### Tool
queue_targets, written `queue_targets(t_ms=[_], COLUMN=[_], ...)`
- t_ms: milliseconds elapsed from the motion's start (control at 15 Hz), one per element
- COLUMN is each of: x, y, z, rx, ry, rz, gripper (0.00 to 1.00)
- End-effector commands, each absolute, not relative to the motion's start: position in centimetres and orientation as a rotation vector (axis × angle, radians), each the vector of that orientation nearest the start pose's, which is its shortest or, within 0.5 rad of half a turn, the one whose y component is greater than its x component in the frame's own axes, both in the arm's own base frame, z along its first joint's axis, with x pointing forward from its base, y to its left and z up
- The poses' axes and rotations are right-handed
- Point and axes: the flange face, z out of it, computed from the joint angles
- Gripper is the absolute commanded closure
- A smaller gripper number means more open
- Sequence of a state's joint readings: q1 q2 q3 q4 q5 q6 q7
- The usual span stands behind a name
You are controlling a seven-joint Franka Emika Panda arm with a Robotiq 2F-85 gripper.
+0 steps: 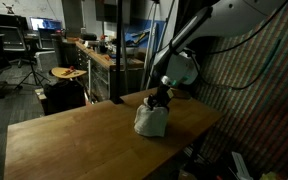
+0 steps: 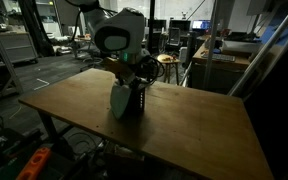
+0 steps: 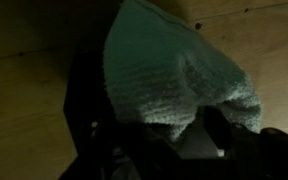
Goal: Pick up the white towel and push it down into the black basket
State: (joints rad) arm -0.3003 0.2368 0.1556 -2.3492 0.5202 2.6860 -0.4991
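Arm (image 1: 216, 18): white, smooth rounded shells, dark bands at the joints. Above the jaws, a bulbous white wrist (image 2: 121, 38) with a dark round face. Gripper (image 1: 160, 102): black, blocky.

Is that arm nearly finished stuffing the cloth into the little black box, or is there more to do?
Done: the off-white wrinkled cloth towel is bunched onto the small black slotted basket. In hand: the gripper sits right above the bundle; it is partly open and still opening. Left: much towel bulges over the basket and hangs down one side, so it likely needs more pushing down.
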Motion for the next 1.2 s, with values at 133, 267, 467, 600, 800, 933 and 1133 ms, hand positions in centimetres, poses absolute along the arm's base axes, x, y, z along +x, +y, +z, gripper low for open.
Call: queue_targets(t_ms=[133, 267, 467, 600, 800, 933, 1133], x=[51.4, 51.2, 50.9, 50.7, 50.5, 50.3, 50.1], y=[-8.9, -9.1, -9.5, -9.8, -9.9, -10.0, -10.1], z=[24.0, 24.1, 24.2, 24.5, 25.0, 25.5, 26.4], rx=[-2.885, -2.886, -2.889, -2.890, -2.890, -2.887, -2.883], ry=[0.159, 0.170, 0.188, 0.202, 0.221, 0.231, 0.251], rz=[-0.257, -0.259, -0.261, -0.268, -0.284, -0.295, -0.320], gripper=[0.37, 0.10, 0.00, 0.00, 0.00, 0.00, 0.00])
